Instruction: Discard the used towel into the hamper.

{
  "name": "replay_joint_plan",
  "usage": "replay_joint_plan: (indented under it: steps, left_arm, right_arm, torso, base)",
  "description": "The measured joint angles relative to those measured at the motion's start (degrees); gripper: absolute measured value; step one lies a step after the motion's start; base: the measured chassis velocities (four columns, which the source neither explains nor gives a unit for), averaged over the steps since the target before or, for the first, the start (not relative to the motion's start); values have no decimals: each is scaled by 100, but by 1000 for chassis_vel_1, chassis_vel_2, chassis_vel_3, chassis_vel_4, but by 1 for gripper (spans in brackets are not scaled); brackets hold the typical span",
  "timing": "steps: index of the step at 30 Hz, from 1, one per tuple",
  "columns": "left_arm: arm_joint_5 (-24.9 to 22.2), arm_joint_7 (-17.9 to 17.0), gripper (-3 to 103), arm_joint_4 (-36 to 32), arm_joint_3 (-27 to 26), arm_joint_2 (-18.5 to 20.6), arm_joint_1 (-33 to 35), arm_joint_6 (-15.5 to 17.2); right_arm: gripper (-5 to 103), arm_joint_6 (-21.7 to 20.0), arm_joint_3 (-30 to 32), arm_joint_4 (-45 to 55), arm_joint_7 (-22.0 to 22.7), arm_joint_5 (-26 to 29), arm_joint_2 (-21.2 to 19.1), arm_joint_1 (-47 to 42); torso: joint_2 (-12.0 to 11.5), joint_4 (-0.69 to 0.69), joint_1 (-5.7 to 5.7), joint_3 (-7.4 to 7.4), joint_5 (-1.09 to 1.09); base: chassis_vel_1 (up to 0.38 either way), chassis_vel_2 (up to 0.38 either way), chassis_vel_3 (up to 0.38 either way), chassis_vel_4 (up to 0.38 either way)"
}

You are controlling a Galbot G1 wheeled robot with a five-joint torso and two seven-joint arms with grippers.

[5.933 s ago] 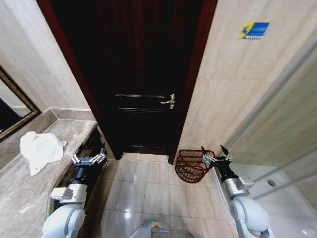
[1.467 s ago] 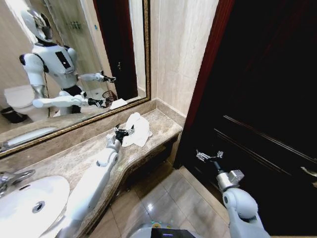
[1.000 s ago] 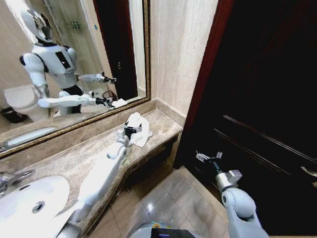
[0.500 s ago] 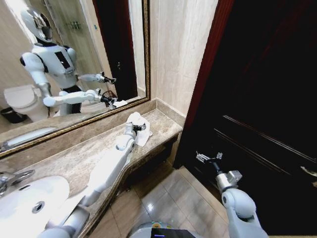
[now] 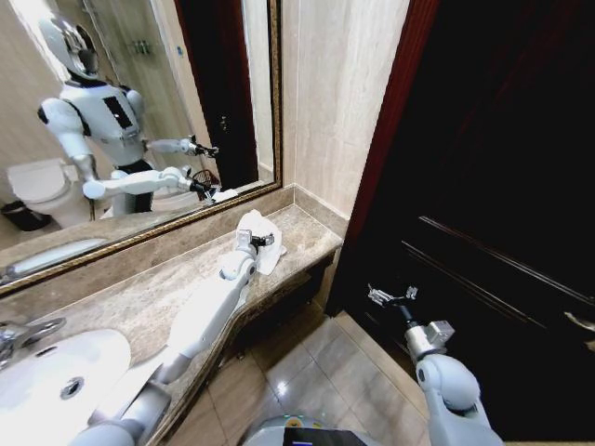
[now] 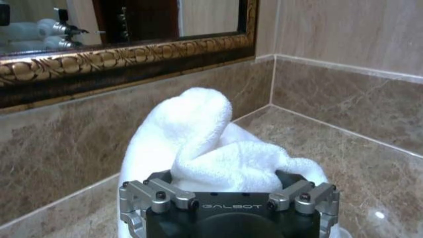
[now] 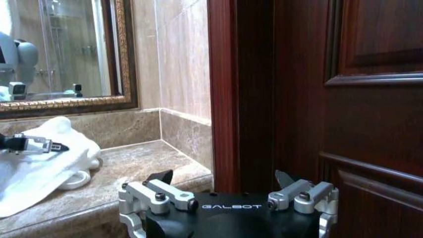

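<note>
At worktop's far corner by the mirror (image 5: 139, 121): my left gripper (image 5: 261, 239) sits spread over the towel (image 5: 264, 247), not clenched | right gripper (image 5: 390, 295) released, idle beside the door (image 5: 483, 186).

My arms are glossy white rounded shells with grey joint sections. My left gripper (image 6: 228, 198) has a black housing lettered GALBOT in white, flanked by silver-grey metal finger brackets with dark screw heads. My right gripper (image 7: 225, 184) matches: same black housing, same lettering, silver brackets, dark pointed fingertips (image 7: 158, 176).
</note>
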Motion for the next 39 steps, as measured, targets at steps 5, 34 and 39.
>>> replay_joint_plan:
  steps: [5, 34, 39]
  left_arm:
    - [24, 9, 100, 65, -12, -6, 23, -16]
    - [41, -39, 40, 64, -7, 23, 85, -86]
    - [46, -31, 23, 65, -7, 34, 85, -101]
  right_arm:
    - [100, 2, 20, -22, -4, 32, -35, 0]
    - [100, 96, 54, -20, -33, 138, -41, -46]
    - [100, 114, 64, -32, -34, 137, -45, -53]
  torso:
    - [0, 0, 0, 0, 0]
    - [0, 0, 0, 0, -1]
    - [0, 0, 0, 0, -1]
  base:
    - [0, 0, 0, 0]
    - [0, 0, 0, 0]
    - [0, 0, 0, 0]
